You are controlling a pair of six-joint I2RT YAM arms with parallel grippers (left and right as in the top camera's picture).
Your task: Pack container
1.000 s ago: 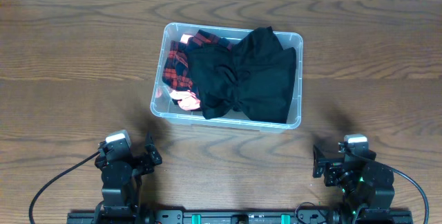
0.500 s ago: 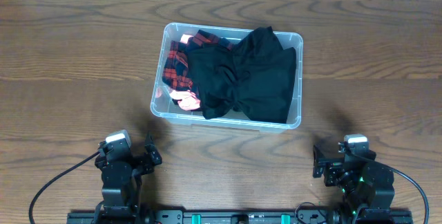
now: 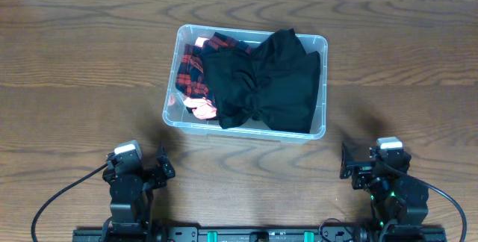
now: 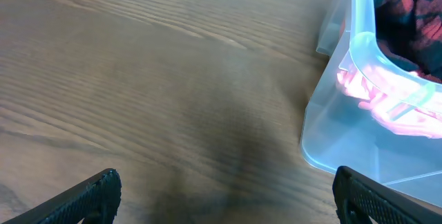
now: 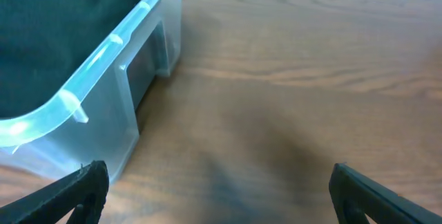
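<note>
On the counter (image 3: 75,63), centrally, the container (image 3: 246,129) sits unmoved: clear plastic, filled with a black garment (image 3: 269,85) over red plaid cloth (image 3: 193,74) and something pink (image 3: 202,108). Only the right arm (image 3: 390,186) has edged slightly rightward. Left fingers (image 4: 97,195) and right fingers (image 5: 76,191) are spread wide, grasping nothing.

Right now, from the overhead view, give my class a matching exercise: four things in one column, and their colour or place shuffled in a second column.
Things:
1. black garment
2. plaid cloth
3. pink cloth
4. container

Descriptions:
A. clear plastic, standing on the wooden table
B. in the container's near-left corner
C. fills the container's middle and right
D. red and black, along the container's left wall

Pairs: 1-C, 2-D, 3-B, 4-A.
</note>
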